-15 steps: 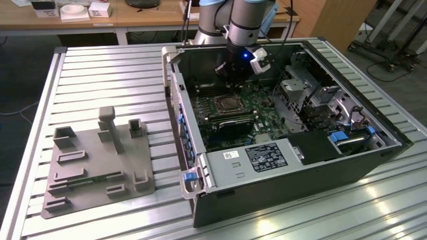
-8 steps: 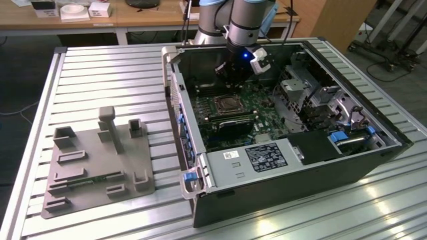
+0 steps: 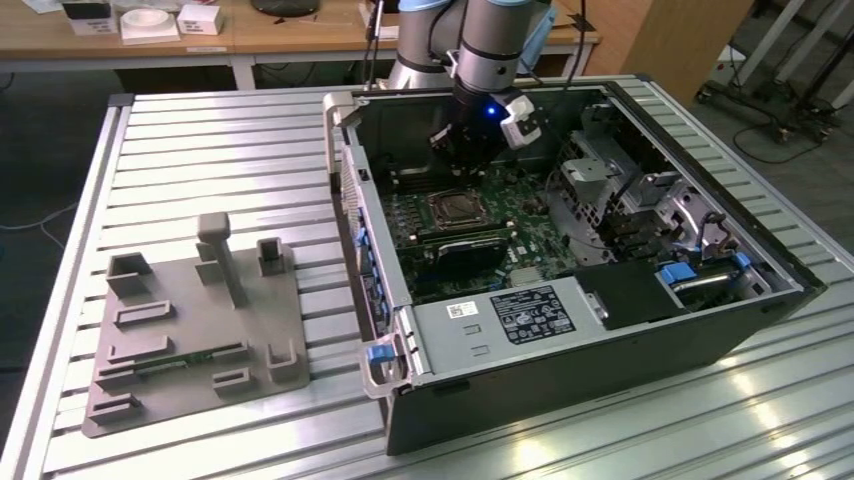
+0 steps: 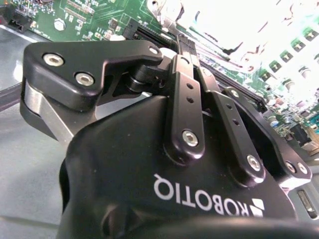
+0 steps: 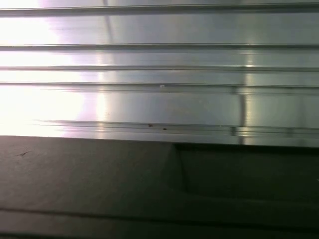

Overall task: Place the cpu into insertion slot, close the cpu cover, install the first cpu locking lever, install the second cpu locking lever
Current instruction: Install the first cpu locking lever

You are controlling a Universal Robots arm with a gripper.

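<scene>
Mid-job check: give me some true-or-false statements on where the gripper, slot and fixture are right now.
1. The gripper hangs inside the open case, over the green board. True.
2. The grey fixture lies to the exterior view's right of the case. False: it lies to the case's left.
3. The slot sits on the board, lower in the exterior view than the gripper. True.
4. The case rests on a wooden desk. False: it rests on the ribbed metal table.

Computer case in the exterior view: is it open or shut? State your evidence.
Open. In the exterior view the computer case shows its green circuit board and insertion slot from above.
</scene>
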